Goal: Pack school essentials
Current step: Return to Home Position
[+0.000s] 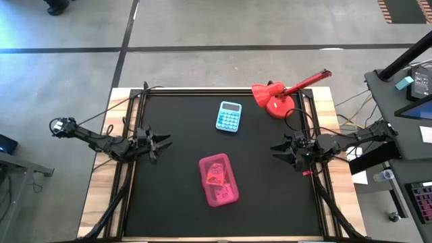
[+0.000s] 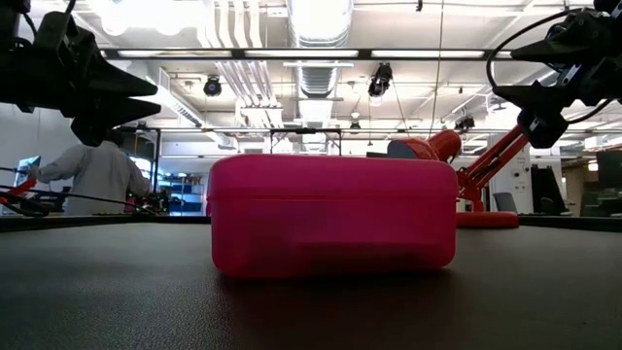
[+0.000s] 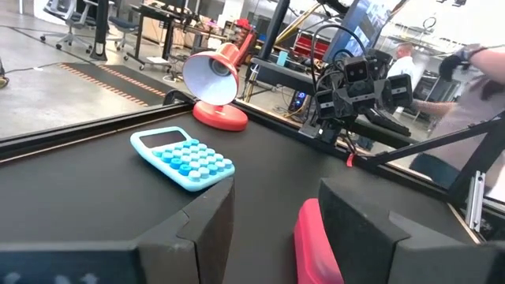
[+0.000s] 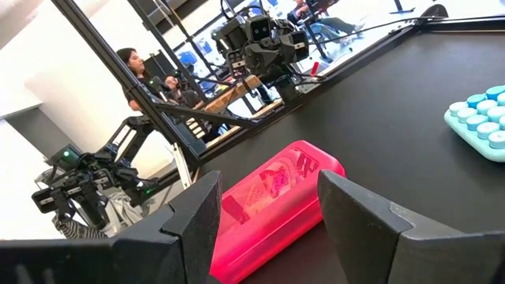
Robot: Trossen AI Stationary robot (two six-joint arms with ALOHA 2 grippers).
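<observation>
A translucent pink case (image 1: 219, 179) lies flat near the table's middle, its lid shut, with some stationery dimly showing through it; it fills the low view (image 2: 332, 216) and shows in the right wrist view (image 4: 268, 201). The separate pencils, pens, eraser, scissors, note and box are not in view. My left gripper (image 1: 162, 142) hovers open at the table's left side, above the mat. My right gripper (image 1: 277, 151) hovers open at the right side, pointing toward the case.
A light-blue calculator (image 1: 229, 116) lies toward the far edge, and a red desk lamp (image 1: 280, 94) stands at the far right corner. Black rails (image 1: 128, 162) frame the mat. People (image 2: 97, 175) show in the room beyond the table.
</observation>
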